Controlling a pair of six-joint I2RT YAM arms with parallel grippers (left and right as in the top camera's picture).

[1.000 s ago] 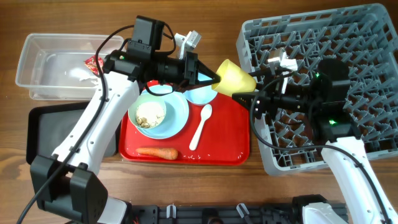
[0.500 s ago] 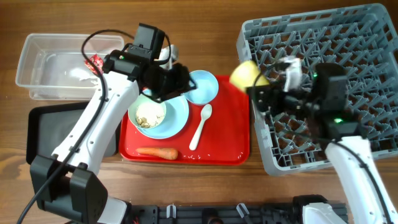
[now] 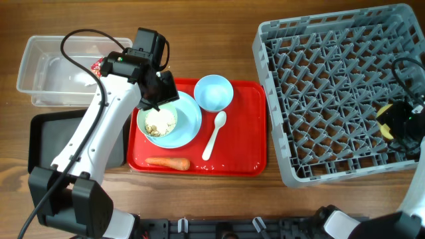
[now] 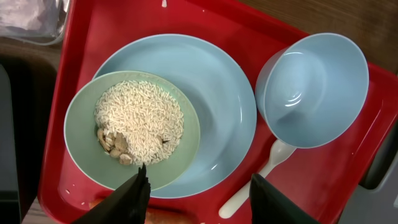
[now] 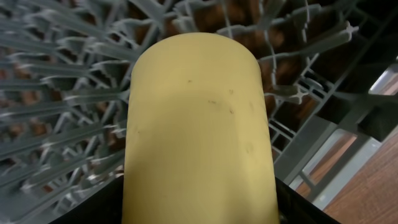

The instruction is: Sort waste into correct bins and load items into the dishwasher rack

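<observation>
My left gripper [image 4: 202, 194] is open and empty, hovering over the pale green bowl [image 4: 81, 149] of rice-like crumbs [image 4: 140, 118], which sits on the light blue plate [image 4: 217, 106]. Beside them on the red tray lie the light blue bowl [image 3: 213, 93], the white spoon [image 3: 214, 136] and the carrot [image 3: 167, 162]. My right gripper [image 5: 199, 202] is shut on the yellow cup [image 5: 199, 118], held over the right side of the grey dishwasher rack [image 3: 332, 86]. In the overhead view the cup [image 3: 385, 118] shows at the frame's right edge.
The clear tub [image 3: 40, 66] at the back left holds the white tissue [image 3: 83, 78] and the red wrapper [image 3: 101, 66]. The black tray [image 3: 43, 143] lies in front of it, partly under my left arm. The red tray [image 3: 246, 149] sits between the bins and the rack.
The yellow cup passed from my left gripper to my right. My left gripper opened and drew back over the green bowl. My right arm carried the cup to the rack's right side.
</observation>
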